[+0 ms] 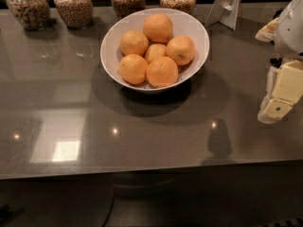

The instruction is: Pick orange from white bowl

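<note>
The round, dark-specked orange [180,50] lies on the right side of the glossy white bowl [111,41], upper centre. It is probably firm and slippery, so grip across its middle. The cream gripper [277,103] hangs at the right edge; it is open.

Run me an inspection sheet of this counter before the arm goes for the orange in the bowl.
Surface: glossy grey counter, light reflections.
Job's things: white bowl holds speckled orange on its right side, among five other oranges.
Clutter: four glass jars along the back; white stand back right.
Grippers: tool at right edge, over the counter, apart from the bowl.
Cables: nothing seen.
Surroundings: dark below the counter's front edge.
</note>
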Controlling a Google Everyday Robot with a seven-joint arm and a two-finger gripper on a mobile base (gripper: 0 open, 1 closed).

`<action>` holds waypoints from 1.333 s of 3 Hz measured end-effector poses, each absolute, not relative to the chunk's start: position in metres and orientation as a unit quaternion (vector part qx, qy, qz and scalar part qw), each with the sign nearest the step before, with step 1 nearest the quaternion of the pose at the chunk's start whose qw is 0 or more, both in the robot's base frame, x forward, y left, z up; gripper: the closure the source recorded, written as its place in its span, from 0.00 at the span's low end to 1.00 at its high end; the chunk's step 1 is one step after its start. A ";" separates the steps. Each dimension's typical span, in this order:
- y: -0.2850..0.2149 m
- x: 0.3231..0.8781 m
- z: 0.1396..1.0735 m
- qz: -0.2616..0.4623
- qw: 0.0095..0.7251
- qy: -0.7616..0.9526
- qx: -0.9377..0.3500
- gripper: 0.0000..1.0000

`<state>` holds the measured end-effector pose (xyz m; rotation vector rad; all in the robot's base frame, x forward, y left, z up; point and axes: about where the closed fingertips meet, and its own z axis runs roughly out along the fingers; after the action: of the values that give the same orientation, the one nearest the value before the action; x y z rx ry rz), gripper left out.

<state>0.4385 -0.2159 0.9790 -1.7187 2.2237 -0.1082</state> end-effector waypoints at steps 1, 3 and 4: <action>-0.216 0.439 0.979 -0.038 0.164 0.780 -0.603 0.00; -0.184 0.482 1.005 -0.034 0.262 0.719 -0.643 0.00; -0.152 0.519 1.019 -0.026 0.306 0.679 -0.666 0.00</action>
<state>0.5186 -0.1522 1.0186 -1.7635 1.7971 -0.0690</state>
